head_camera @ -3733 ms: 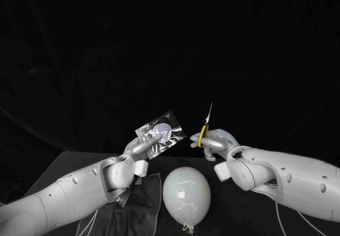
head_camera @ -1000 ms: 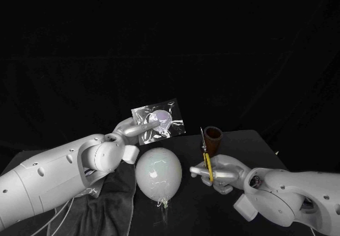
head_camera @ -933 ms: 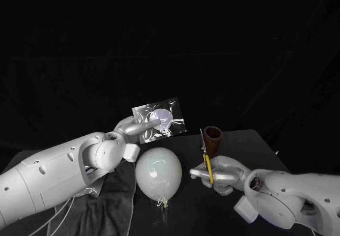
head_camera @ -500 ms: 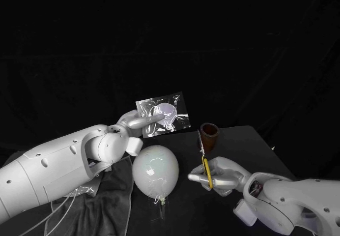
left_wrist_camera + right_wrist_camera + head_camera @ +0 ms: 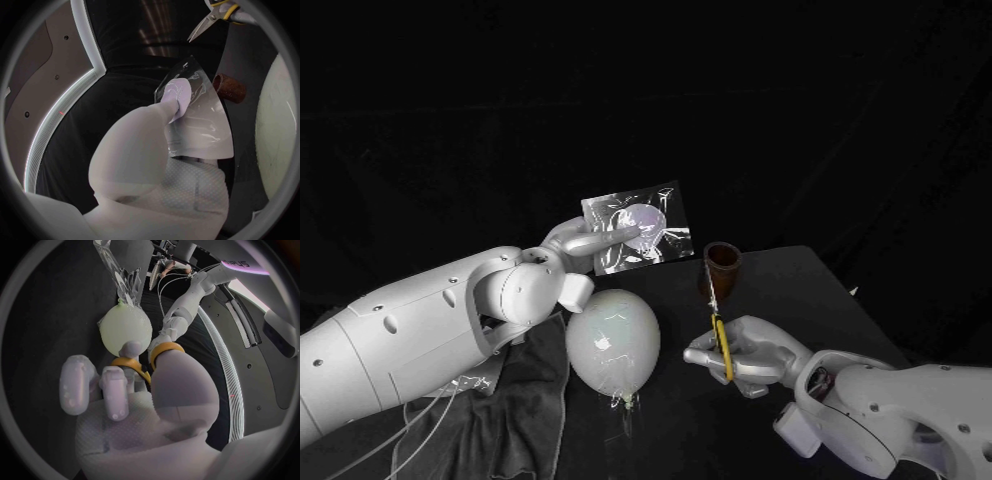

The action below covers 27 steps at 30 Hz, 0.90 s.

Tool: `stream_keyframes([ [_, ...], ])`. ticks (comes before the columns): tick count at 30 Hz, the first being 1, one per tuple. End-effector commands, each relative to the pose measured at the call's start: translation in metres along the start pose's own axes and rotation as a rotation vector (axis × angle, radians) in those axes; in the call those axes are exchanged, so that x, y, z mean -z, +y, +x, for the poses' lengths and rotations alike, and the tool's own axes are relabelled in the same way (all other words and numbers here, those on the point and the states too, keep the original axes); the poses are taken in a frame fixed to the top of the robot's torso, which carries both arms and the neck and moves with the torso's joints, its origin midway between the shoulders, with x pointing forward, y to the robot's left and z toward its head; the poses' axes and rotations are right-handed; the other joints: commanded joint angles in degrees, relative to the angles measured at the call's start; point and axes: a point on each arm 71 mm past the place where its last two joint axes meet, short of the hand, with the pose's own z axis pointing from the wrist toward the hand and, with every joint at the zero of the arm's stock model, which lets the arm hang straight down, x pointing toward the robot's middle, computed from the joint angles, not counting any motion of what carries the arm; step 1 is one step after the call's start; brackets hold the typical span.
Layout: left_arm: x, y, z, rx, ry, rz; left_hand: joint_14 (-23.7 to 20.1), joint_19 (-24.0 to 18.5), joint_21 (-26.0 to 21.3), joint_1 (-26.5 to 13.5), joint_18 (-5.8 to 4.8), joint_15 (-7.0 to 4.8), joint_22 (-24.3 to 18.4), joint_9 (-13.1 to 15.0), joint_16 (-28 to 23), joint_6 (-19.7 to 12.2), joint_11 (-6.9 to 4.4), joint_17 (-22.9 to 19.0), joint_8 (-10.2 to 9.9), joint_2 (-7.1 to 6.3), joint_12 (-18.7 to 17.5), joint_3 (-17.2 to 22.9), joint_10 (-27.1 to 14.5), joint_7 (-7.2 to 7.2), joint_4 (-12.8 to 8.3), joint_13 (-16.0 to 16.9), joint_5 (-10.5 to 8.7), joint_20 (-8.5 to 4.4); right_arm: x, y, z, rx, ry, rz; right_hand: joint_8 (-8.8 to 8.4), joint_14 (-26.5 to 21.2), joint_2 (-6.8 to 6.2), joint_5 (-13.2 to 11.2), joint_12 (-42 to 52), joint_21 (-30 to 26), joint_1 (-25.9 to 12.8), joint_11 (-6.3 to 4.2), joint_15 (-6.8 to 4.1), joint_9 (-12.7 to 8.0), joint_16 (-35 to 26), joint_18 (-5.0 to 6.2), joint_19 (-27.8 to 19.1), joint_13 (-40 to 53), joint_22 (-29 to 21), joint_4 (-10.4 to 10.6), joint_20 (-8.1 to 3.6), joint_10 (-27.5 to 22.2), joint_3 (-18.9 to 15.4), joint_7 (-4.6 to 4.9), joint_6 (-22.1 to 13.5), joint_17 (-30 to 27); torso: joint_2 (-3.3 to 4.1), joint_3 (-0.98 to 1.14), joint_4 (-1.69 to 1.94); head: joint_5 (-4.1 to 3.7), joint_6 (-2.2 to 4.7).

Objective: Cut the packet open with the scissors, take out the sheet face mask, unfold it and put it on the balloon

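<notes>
Pinching the clear plastic packet (image 5: 643,227) above the pale oval balloon (image 5: 612,340), left hand (image 5: 581,243) looks lightly set, so yellow-handled scissors (image 5: 718,330) gripped in right hand (image 5: 747,352) could prob knock it loose.

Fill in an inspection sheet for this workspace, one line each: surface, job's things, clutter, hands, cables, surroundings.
Surface: black table, with a dark cloth on its left part.
Job's things: packet held up; scissors upright, apart from it; balloon lying between the arms.
Clutter: brown cylinder standing behind the scissors.
Hands: left hand pinches the packet; right hand holds the scissors.
Cables: thin white cables at the table's left side.
Surroundings: dark backdrop.
</notes>
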Motion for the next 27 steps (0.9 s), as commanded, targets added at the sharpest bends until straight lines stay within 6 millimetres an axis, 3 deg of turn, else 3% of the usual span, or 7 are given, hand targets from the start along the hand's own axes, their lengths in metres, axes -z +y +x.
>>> stream_keyframes([
  [1, -0.001, -0.002, 0.006, 0.002, 0.038, 0.008, 0.3, 0.4, 0.3, -0.2, 0.78, -0.22, 0.0, 5.7, -0.1, 0.3, -0.1, 0.1, 0.4, 0.47, 0.1, 0.4, 0.6, 0.0, 0.1, 0.0, 0.19, 0.12, 0.0, 0.001, 0.001, -0.001, -0.01, -0.006, -0.23, 4.8, -2.01, -0.1, 41.2, -0.2, -1.1, 4.04, 0.04, -0.4, -0.3, 0.42, 0.2, 4.6, 9.4, 0.3, -0.03, 6.4, -2.6, 7.27, -11.4, 11.1, 0.01, 0.01, 0.1, -0.25, -0.08],
  [3, -0.001, -0.002, 0.007, 0.003, 0.04, 0.009, 0.3, 0.4, 0.3, -0.2, 0.78, -0.22, 0.0, 5.7, -0.1, 0.3, -0.1, 0.1, 0.4, 0.47, 0.1, 0.4, 0.6, 0.0, 0.1, 0.0, 0.19, 0.12, 0.0, 0.0, 0.001, 0.0, -0.01, 0.0, -0.39, 4.7, -2.87, -0.1, 39.8, -0.5, -1.4, 4.25, 0.24, -0.6, -0.5, 0.47, 0.1, 3.7, 9.3, 0.3, 0.13, 6.1, -3.4, 7.52, -11.4, 10.8, 0.03, 0.04, 0.13, -0.18, -0.16],
  [4, -0.001, -0.002, 0.007, 0.003, 0.041, 0.011, 0.3, 0.4, 0.3, -0.2, 0.78, -0.22, 0.0, 5.7, -0.1, 0.3, -0.1, 0.1, 0.4, 0.47, 0.1, 0.4, 0.6, 0.0, 0.1, 0.0, 0.19, 0.12, 0.0, 0.0, 0.001, 0.0, -0.009, 0.003, -0.49, 4.5, -4.19, 0.0, 37.0, -1.2, -1.9, 4.43, 0.4, -0.8, -0.9, 0.62, -0.3, 2.0, 9.0, 0.4, 0.28, 5.5, -4.4, 7.73, -11.4, 10.2, 0.01, 0.01, 0.12, -0.13, -0.24],
  [6, -0.002, -0.002, 0.008, 0.003, 0.042, 0.012, 0.3, 0.4, 0.3, -0.3, 0.78, -0.22, 0.0, 5.7, -0.1, 0.3, -0.1, 0.1, 0.4, 0.46, 0.1, 0.4, 0.6, 0.0, 0.0, 0.0, 0.19, 0.12, 0.0, 0.0, 0.002, 0.0, -0.007, 0.01, -0.63, 4.4, -5.56, 0.1, 35.3, -1.6, -2.5, 4.54, 0.52, -1.1, -1.1, 0.7, -0.4, 0.9, 8.8, 0.4, 0.45, 5.2, -5.4, 7.84, -11.4, 9.8, -0.05, -0.03, 0.08, -0.05, -0.3],
  [10, -0.002, -0.002, 0.01, 0.004, 0.048, 0.014, 0.3, 0.4, 0.3, -0.3, 0.78, -0.22, 0.0, 5.7, -0.1, 0.3, -0.1, 0.1, 0.4, 0.46, 0.1, 0.4, 0.6, 0.0, 0.0, 0.0, 0.19, 0.12, 0.0, 0.0, 0.003, 0.003, 0.001, 0.02, -0.75, 4.3, -6.4, 0.2, 34.2, -2.1, -2.8, 4.62, 0.57, -1.4, -1.3, 0.81, -0.6, 0.3, 8.6, 0.4, 0.53, 5.2, -6.1, 7.92, -11.7, 9.6, -0.07, -0.09, 0.06, 0.05, -0.48],
  [16, -0.003, -0.002, 0.011, 0.005, 0.054, 0.017, 0.3, 0.4, 0.3, -0.3, 0.78, -0.22, 0.0, 5.7, -0.1, 0.3, -0.1, 0.1, 0.4, 0.46, 0.1, 0.4, 0.6, 0.0, 0.0, 0.0, 0.19, 0.12, 0.0, 0.0, 0.007, 0.004, 0.035, 0.036, -1.17, 3.5, -9.58, 0.6, 26.7, -5.7, -4.0, 5.11, 0.96, -2.7, -3.0, 1.52, -2.5, -4.2, 7.1, 0.6, 0.83, 3.1, -8.9, 8.53, -15.8, 7.1, -0.06, -0.05, 0.09, 0.2, -0.78],
  [27, -0.004, -0.002, 0.012, 0.003, 0.057, 0.014, 0.3, 0.4, 0.3, -0.3, 0.78, -0.23, 0.0, 5.7, -0.1, 0.2, -0.11, 0.1, 0.4, 0.44, 0.1, 0.5, 0.6, -0.01, 0.0, 0.0, 0.19, 0.11, 0.0, 0.001, 0.012, 0.01, 0.067, 0.043, -0.95, 2.7, -9.96, 0.5, 18.8, -8.4, -4.5, 4.69, 0.79, -3.6, -4.2, 2.08, -4.0, -8.8, 5.9, 0.5, 0.92, 0.7, -9.3, 7.91, -19.9, 5.5, -0.13, -0.03, 0.11, 0.4, -1.14],
])
